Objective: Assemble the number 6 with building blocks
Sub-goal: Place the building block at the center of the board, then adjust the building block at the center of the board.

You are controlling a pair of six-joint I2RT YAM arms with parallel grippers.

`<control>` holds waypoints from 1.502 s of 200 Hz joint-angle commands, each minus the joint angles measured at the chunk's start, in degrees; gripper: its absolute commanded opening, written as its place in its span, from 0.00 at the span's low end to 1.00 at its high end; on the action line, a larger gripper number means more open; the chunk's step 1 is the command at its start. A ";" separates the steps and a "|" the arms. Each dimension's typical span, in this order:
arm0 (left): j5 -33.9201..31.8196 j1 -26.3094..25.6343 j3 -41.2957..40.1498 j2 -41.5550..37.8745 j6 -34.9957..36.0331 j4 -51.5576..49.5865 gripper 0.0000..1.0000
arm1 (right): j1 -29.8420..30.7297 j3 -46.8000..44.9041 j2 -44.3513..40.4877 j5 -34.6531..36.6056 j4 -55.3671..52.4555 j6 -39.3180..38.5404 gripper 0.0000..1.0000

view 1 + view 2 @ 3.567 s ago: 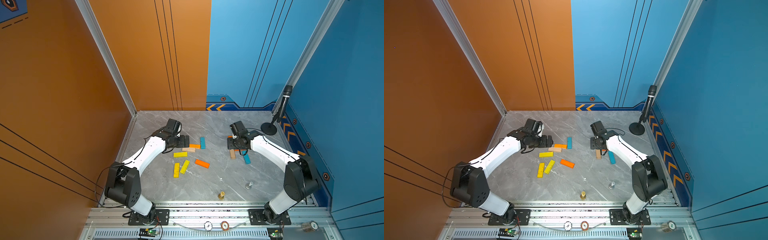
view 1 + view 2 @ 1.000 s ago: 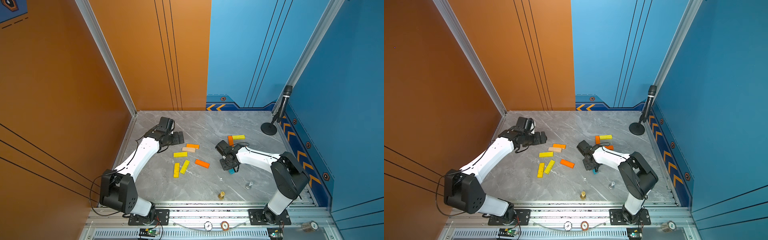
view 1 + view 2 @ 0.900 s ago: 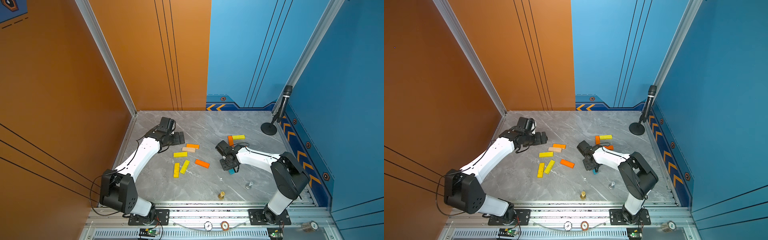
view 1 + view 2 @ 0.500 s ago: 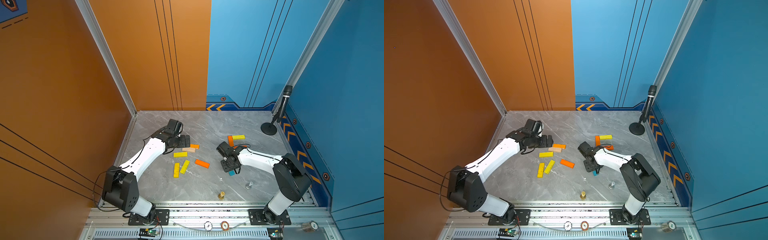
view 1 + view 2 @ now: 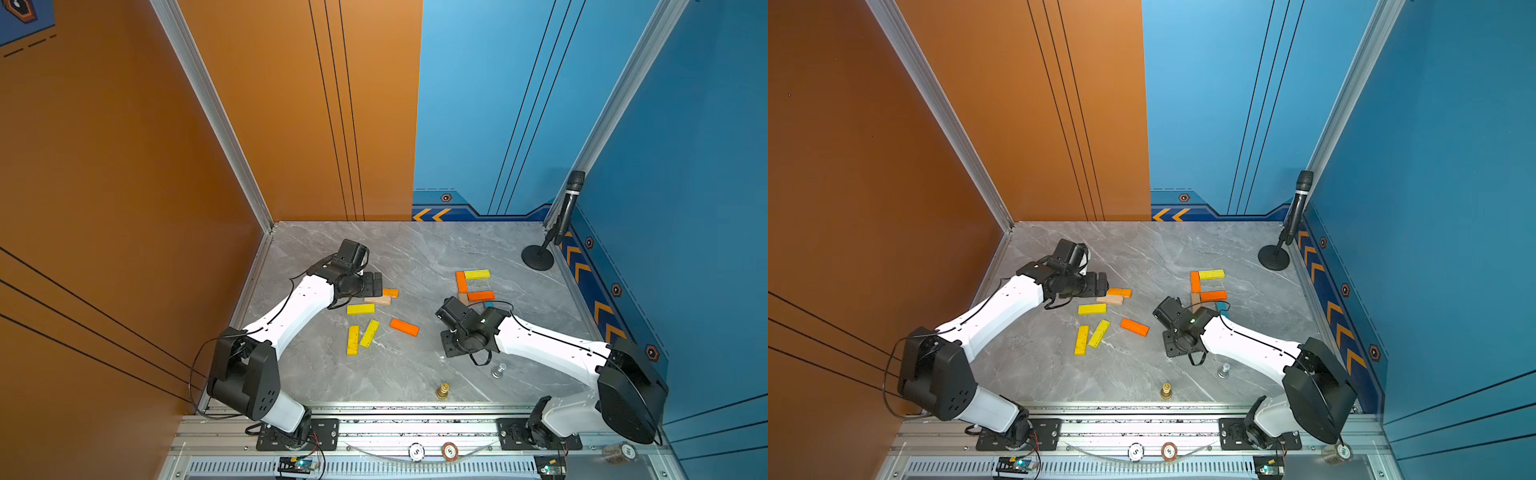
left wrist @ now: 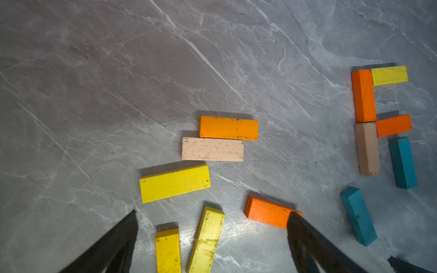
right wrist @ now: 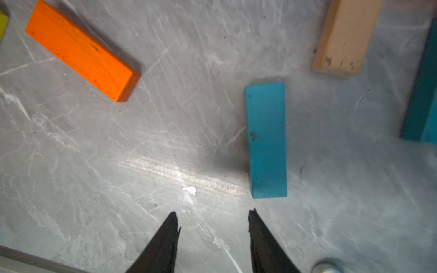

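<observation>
While both pairs of jaws stand apart and empty, the loose teal block (image 7: 266, 139), likely light, stiff and slick, wants pinching across its long sides mid-length.

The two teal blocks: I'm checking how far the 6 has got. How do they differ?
The placed teal block runs parallel to the tan plank, one end by the orange crossbar; the loose teal block lies apart, slanted. The loose one lies just ahead of the open right gripper; the placed one farther off. Same colour and shape; neither is held.
</observation>
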 commanded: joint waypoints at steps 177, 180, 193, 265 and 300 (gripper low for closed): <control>-2.24 -8.69 6.95 10.04 2.69 -3.88 0.96 | -18.98 -5.30 -4.01 1.37 6.70 0.83 0.45; -2.25 -8.99 6.99 10.19 2.58 -3.91 0.95 | -19.21 -5.00 -4.23 1.58 6.28 0.65 0.45; -2.33 -10.05 7.23 10.75 2.37 -3.89 0.95 | -20.86 -3.63 -5.11 2.13 4.72 -0.12 0.46; -1.07 -11.96 8.19 12.19 4.51 -5.02 0.94 | -30.22 6.42 5.08 4.06 0.77 -6.85 0.57; 1.46 -10.44 8.82 12.38 6.73 -6.43 0.95 | -31.60 11.60 12.41 5.79 -1.94 -11.39 0.57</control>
